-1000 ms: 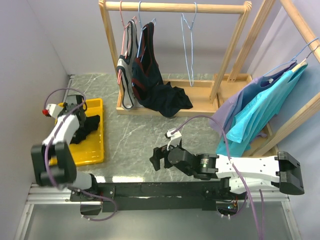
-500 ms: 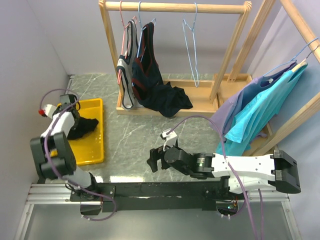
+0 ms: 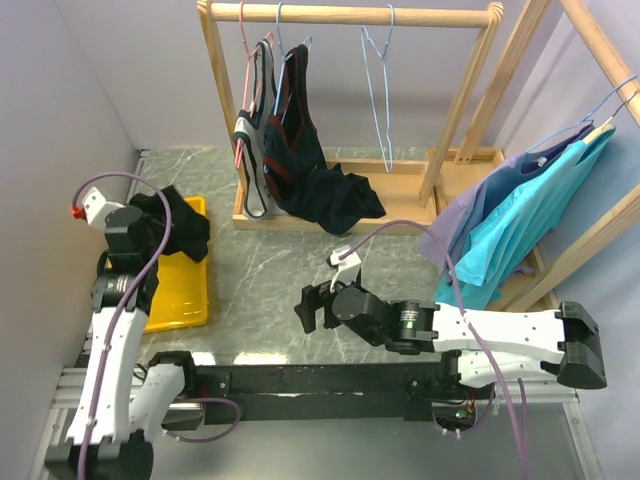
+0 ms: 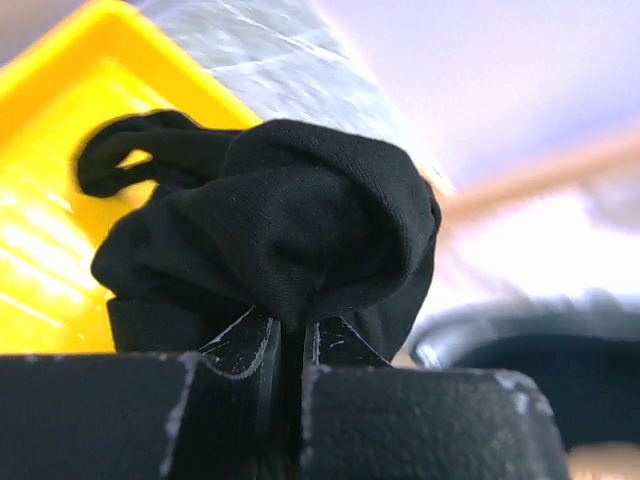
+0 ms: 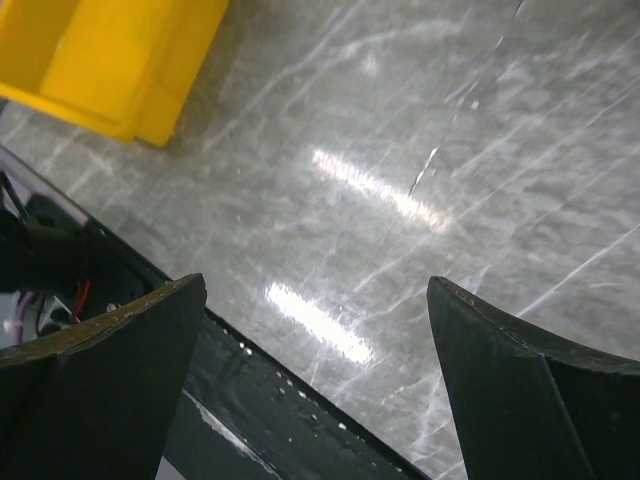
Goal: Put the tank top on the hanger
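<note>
- The plain black, soft sleeveless tank top [image 3: 178, 225] is being pinched as a crumpled ball by the left gripper [image 4: 290, 345]. Its fingers are being pressed nearly together on the fabric, and one narrow strap loop is being let hang off to the side.
- That bundle is being held over the far end of the shallow yellow plastic tray [image 3: 185, 300], close by the pale left wall [image 3: 60, 120]. Whether cloth is touching the tray's rim can't be told.
- The thin light-blue wire hanger [image 3: 384, 120] is being carried by the wooden clothes rack [image 3: 350, 14], well apart from the tank top. Gaps are being shown on both sides of it, toward the dark red-trimmed top [image 3: 300, 150] and the rack's right post.
- The right gripper [image 3: 308, 312] is being held wide open with nothing in it, low over the grey marbled tabletop [image 3: 270, 265] near its front edge.
- A broad strip of tabletop is being framed by the tray's right edge and the rack base's front edge.
</note>
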Motion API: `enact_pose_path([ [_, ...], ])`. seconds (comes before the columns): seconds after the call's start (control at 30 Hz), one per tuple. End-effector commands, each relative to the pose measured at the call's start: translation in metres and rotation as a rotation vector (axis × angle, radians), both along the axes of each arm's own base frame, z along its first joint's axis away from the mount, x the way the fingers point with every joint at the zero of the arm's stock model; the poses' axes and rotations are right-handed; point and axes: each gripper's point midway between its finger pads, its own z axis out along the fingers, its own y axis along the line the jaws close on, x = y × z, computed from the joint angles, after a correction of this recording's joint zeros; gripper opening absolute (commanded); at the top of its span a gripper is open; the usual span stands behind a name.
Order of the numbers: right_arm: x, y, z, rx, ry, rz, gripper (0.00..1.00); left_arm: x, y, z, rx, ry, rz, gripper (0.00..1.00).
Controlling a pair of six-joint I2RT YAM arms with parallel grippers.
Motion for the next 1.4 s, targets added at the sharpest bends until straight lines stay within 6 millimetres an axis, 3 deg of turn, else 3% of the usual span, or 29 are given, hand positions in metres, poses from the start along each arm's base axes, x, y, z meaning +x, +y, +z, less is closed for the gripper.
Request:
enact_pose_path([
  [0.0, 0.017, -0.008, 0.058, 0.064, -0.104, -0.078, 1.0, -0.016, -0.029, 0.059, 0.125, -0.082, -0.179, 0.01],
  [0.07, 0.02, -0.016, 0.072, 0.07, -0.124, -0.106, 1.0, -0.023, -0.039, 0.082, 0.142, -0.127, -0.244, 0.01],
  [0.17, 0.03, -0.039, 0.093, 0.094, -0.167, -0.198, 1.0, -0.033, -0.07, 0.104, 0.201, -0.208, -0.447, 0.01],
  [0.2, 0.034, -0.048, 0.099, 0.099, -0.188, -0.238, 1.0, -0.038, -0.093, 0.109, 0.212, -0.241, -0.582, 0.01],
  [0.33, 0.037, -0.074, 0.12, 0.145, -0.231, -0.289, 1.0, -0.057, -0.139, 0.119, 0.169, -0.296, -0.852, 0.01],
  [0.53, 0.039, -0.096, 0.13, 0.139, -0.251, -0.338, 1.0, -0.082, -0.184, 0.124, 0.104, -0.351, -1.107, 0.01],
  [0.7, 0.039, -0.099, 0.124, 0.135, -0.236, -0.356, 1.0, -0.083, -0.218, 0.086, 0.036, -0.293, -1.192, 0.01],
  [0.77, 0.041, -0.102, 0.117, 0.118, -0.225, -0.377, 1.0, -0.089, -0.242, 0.069, 0.002, -0.26, -1.244, 0.01],
  [0.8, 0.042, -0.102, 0.116, 0.114, -0.219, -0.383, 1.0, -0.101, -0.263, 0.063, -0.016, -0.248, -1.315, 0.01],
  [0.9, 0.046, -0.107, 0.106, 0.105, -0.186, -0.422, 1.0, -0.103, -0.287, 0.039, -0.028, -0.197, -1.31, 0.01],
  [1.0, 0.048, -0.108, 0.083, 0.076, -0.12, -0.436, 1.0, -0.136, -0.326, -0.008, -0.041, -0.092, -1.435, 0.01],
  [1.03, 0.048, -0.109, 0.068, 0.044, -0.101, -0.44, 1.0, -0.143, -0.329, -0.035, -0.033, -0.026, -1.447, 0.02],
  [1.1, 0.048, -0.108, 0.054, 0.035, -0.062, -0.435, 1.0, -0.154, -0.336, -0.064, -0.038, 0.053, -1.458, 0.13],
  [1.13, 0.048, -0.107, 0.041, 0.014, -0.046, -0.432, 1.0, -0.167, -0.337, -0.085, -0.032, 0.107, -1.482, 0.4],
  [1.23, 0.053, -0.106, 0.017, 0.01, 0.0, -0.431, 1.0, -0.172, -0.329, -0.105, -0.046, 0.185, -1.429, 0.74],
  [1.37, 0.065, -0.101, -0.017, -0.015, 0.08, -0.403, 1.0, -0.136, -0.297, -0.09, -0.05, 0.135, -1.124, 0.78],
])
